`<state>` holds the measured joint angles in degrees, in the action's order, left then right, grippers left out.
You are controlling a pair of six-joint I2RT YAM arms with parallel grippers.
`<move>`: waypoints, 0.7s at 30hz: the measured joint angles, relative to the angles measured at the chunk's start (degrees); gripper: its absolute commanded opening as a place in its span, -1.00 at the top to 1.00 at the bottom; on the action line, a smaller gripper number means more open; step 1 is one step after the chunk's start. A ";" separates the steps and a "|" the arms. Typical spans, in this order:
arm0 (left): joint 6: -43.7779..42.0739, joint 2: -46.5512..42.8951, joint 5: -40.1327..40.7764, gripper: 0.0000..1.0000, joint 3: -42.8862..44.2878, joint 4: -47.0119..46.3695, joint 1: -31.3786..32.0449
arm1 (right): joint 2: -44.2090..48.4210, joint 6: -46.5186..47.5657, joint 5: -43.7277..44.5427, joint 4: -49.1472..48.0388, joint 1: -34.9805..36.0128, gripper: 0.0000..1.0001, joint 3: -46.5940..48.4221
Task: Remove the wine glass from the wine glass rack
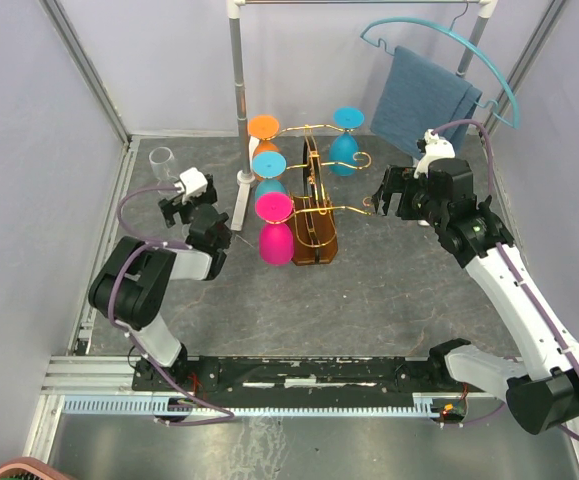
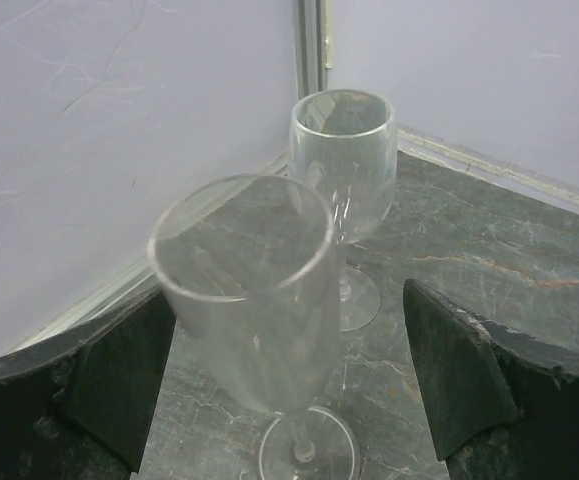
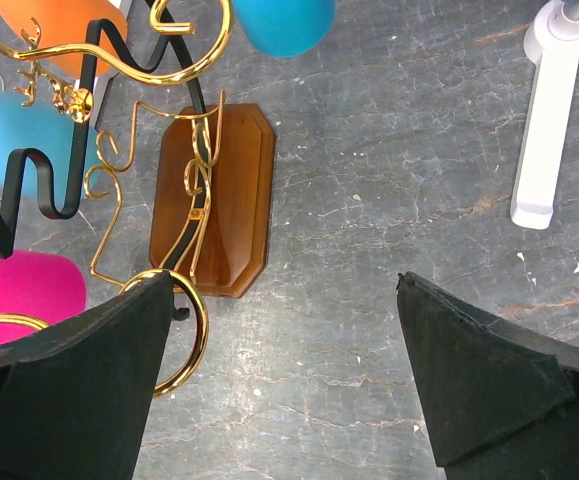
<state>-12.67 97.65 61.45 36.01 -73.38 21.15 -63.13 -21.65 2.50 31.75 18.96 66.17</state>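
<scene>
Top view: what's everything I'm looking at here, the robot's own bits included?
Wine glass rack: one, gold wire on a brown base, mid-table.
Orange glass: one, hanging on the rack's left side, farthest back.
Pink glass: one, hanging on the same side, nearest.
Blue glasses: two, hanging one on each side of the rack.
Clear glasses: two, standing in the far left corner.
Clothes rail: one, a pole on each side of the rack.
Towel: one, grey-blue, on a teal hanger, far right.
Table: one, dark marbled.
Left pincer: open, either side of the nearer clear glass.
Right pincer: open, beside the rack.
</scene>
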 measured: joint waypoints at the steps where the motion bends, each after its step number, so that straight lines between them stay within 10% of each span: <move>1: -0.11 -0.59 0.20 -0.98 -0.35 0.02 0.35 | 0.04 -0.02 0.00 0.02 0.00 -0.96 0.00; 21: 7.85 -33.48 2.60 -0.98 -0.81 29.22 6.43 | 1.33 0.42 -2.47 3.67 -0.33 -0.61 6.49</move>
<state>-4.82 64.16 64.05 35.20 -44.16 27.57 -61.80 -21.23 0.03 35.42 18.63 72.66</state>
